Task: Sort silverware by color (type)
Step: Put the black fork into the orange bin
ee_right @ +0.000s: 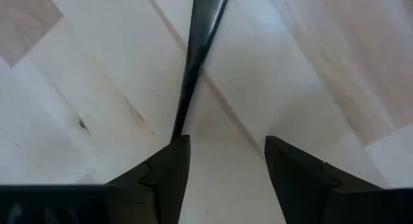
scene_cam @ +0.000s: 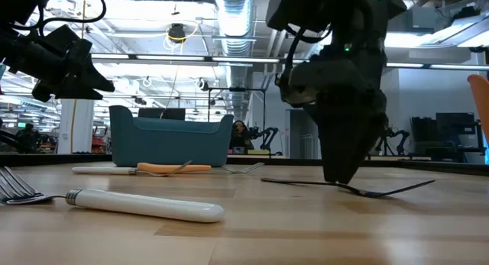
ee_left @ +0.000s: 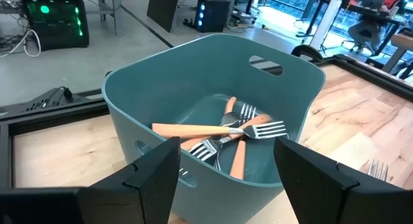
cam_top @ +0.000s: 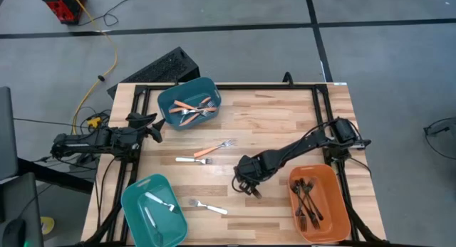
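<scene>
A black fork (cam_top: 251, 193) lies flat on the wooden table, and my right gripper (cam_top: 246, 183) stands over it, pointing down with its fingers open. In the right wrist view the fork's thin handle (ee_right: 195, 56) runs up to one fingertip. In the low view the gripper (scene_cam: 340, 177) reaches down to the fork (scene_cam: 382, 192). My left gripper (ee_left: 222, 179) waits open at the table's left edge, facing the far teal bin (ee_left: 161, 88), which holds orange-handled forks (ee_left: 193, 129). An orange-handled fork (cam_top: 212, 149) and two white forks (cam_top: 191, 160) (cam_top: 208, 206) lie loose on the table. My right gripper comes at the black fork from above, pointing down. One fingertip (ee_right: 173, 153) stands near the middle of the fork's length, and the other is off to the side over bare wood. Whether the finger touches the fork, I cannot tell.
The orange bin (cam_top: 338, 204) at the near right holds several black forks. The near-left teal bin (cam_top: 135, 204) holds white forks. The far teal bin (cam_top: 171, 97) stands at the back left. Black frame rails run along the table's sides.
</scene>
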### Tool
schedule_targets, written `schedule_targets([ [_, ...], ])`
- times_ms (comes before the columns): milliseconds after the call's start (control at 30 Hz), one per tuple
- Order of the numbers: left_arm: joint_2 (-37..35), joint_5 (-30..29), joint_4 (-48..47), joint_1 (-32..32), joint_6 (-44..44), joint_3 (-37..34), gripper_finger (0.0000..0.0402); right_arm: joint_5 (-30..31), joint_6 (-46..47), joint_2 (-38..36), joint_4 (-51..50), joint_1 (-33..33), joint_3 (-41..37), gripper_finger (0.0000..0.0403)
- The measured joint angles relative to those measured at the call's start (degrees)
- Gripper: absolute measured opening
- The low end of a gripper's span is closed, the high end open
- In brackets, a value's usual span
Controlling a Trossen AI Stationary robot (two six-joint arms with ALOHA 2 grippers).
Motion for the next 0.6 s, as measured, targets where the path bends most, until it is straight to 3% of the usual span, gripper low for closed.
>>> schedule_targets([
  [600,0.0,0.4,-0.9,0.0,-0.4,0.0,0.0235,2.2,-1.0,-1.6,1.2,0.7,1.1,0.023],
])
